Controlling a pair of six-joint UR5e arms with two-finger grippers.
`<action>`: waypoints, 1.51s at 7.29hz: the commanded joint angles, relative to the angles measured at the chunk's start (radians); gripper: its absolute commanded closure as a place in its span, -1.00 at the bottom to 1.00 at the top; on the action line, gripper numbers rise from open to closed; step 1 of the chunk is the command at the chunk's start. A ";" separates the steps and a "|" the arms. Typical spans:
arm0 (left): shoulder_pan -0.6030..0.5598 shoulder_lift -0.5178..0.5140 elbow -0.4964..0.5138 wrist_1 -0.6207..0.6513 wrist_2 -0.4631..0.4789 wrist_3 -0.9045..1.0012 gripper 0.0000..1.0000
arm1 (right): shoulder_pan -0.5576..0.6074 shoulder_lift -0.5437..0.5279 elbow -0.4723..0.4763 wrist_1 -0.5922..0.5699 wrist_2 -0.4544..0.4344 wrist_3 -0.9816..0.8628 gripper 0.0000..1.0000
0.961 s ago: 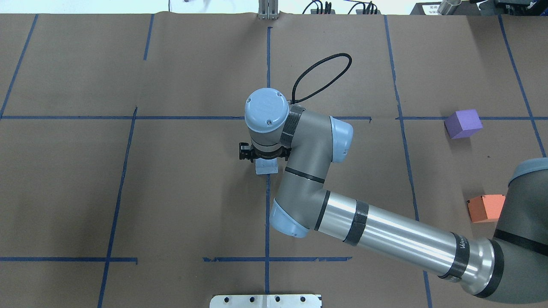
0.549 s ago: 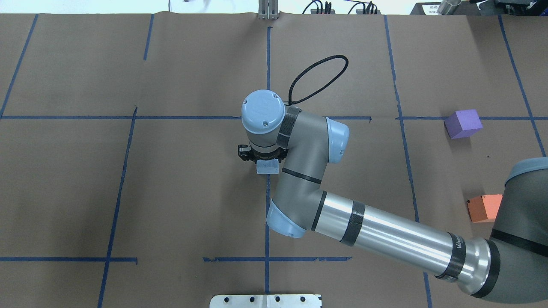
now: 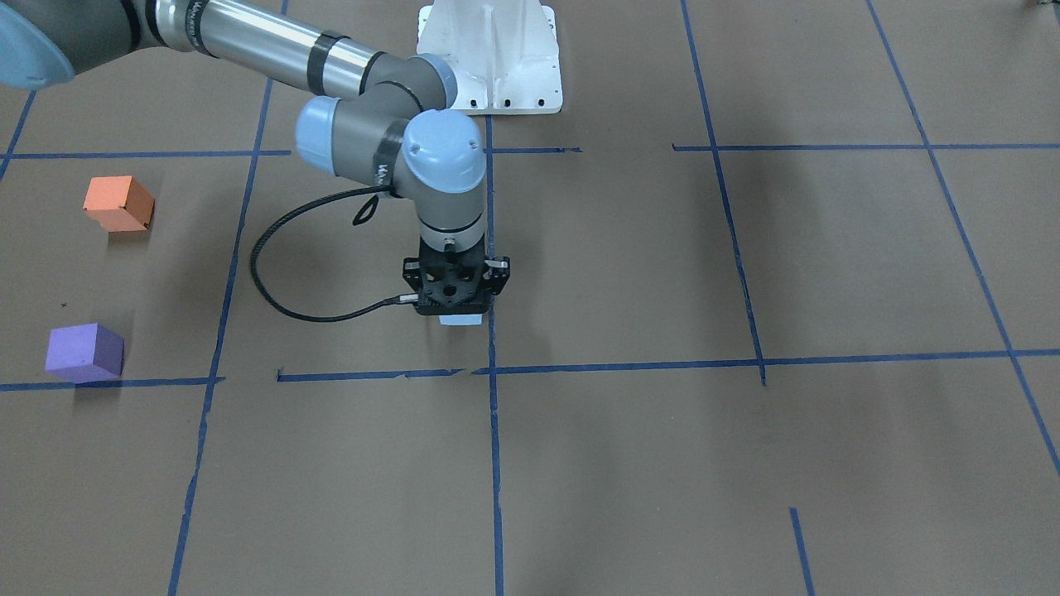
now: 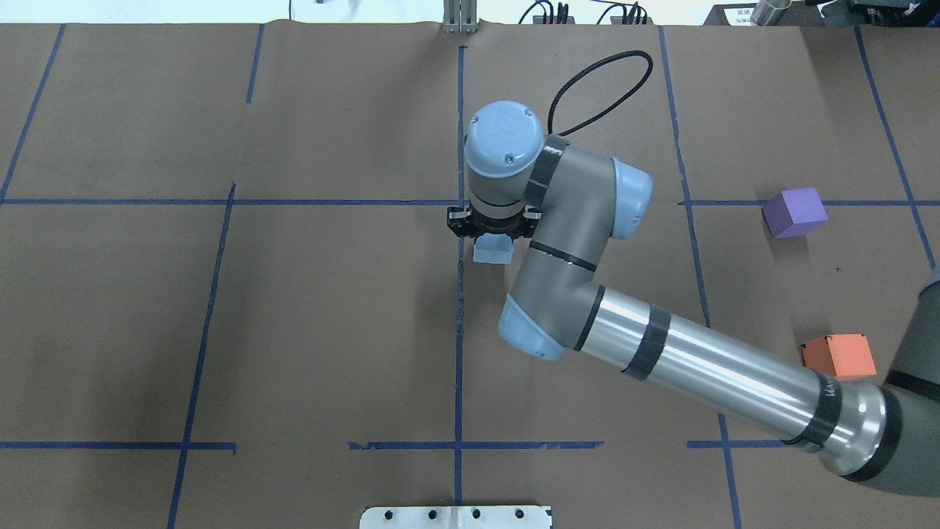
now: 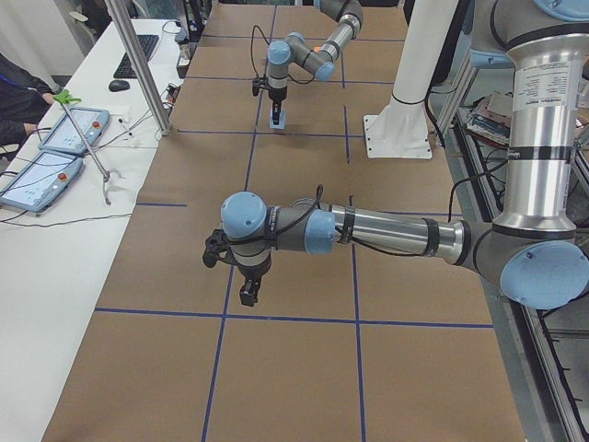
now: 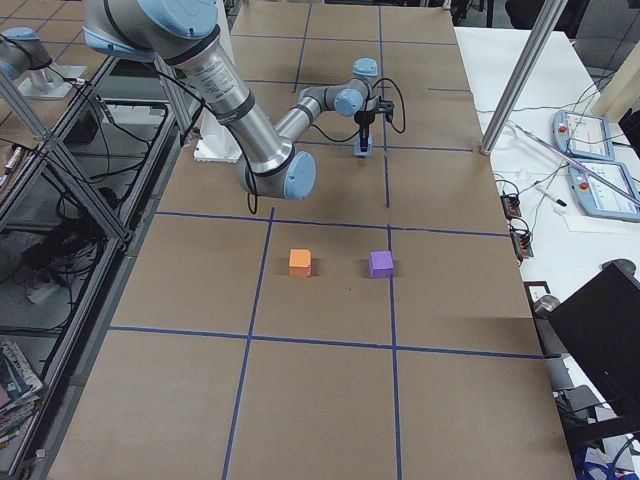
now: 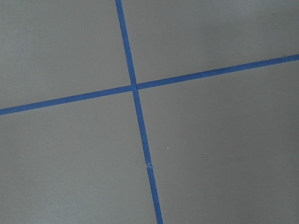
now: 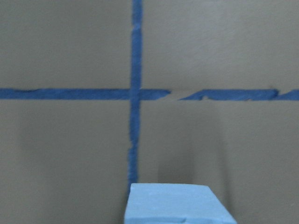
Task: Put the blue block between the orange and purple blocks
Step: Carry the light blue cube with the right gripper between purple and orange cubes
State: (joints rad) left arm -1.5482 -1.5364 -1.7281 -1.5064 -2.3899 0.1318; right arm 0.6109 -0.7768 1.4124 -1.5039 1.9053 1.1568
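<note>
My right gripper (image 4: pixel 490 229) points straight down near the table's middle and is shut on the pale blue block (image 4: pixel 492 252), which it holds just above the paper; the block also shows below the gripper in the front view (image 3: pixel 461 320) and at the bottom of the right wrist view (image 8: pixel 177 205). The purple block (image 4: pixel 794 211) and the orange block (image 4: pixel 837 356) sit apart at the far right, with a gap between them. My left gripper (image 5: pixel 248 295) shows only in the exterior left view, high over the table; I cannot tell whether it is open or shut.
Brown paper with blue tape grid lines (image 4: pixel 459 330) covers the table. The white arm mount (image 3: pixel 489 58) stands at the robot's edge. The right forearm (image 4: pixel 705 375) passes close beside the orange block. Tablets (image 5: pixel 55 147) lie on a side table.
My right gripper has moved right and away from the robot, carrying the blue block with it. The purple and orange blocks have not moved.
</note>
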 commanded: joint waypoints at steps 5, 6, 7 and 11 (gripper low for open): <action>0.000 -0.005 0.005 0.000 0.000 0.000 -1.00 | 0.272 -0.695 0.362 0.197 0.179 -0.379 0.73; 0.000 -0.005 0.004 0.000 0.000 0.000 -1.00 | 0.295 -0.778 0.352 0.309 0.199 -0.382 0.70; 0.000 -0.005 0.004 0.000 0.000 0.000 -1.00 | 0.320 -0.833 0.352 0.338 0.218 -0.388 0.67; 0.000 -0.005 -0.005 0.000 0.000 -0.001 -1.00 | 0.328 -0.862 0.338 0.341 0.218 -0.391 -1.00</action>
State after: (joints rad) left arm -1.5478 -1.5416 -1.7306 -1.5064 -2.3899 0.1316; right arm 0.9380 -1.6371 1.7516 -1.1640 2.1233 0.7664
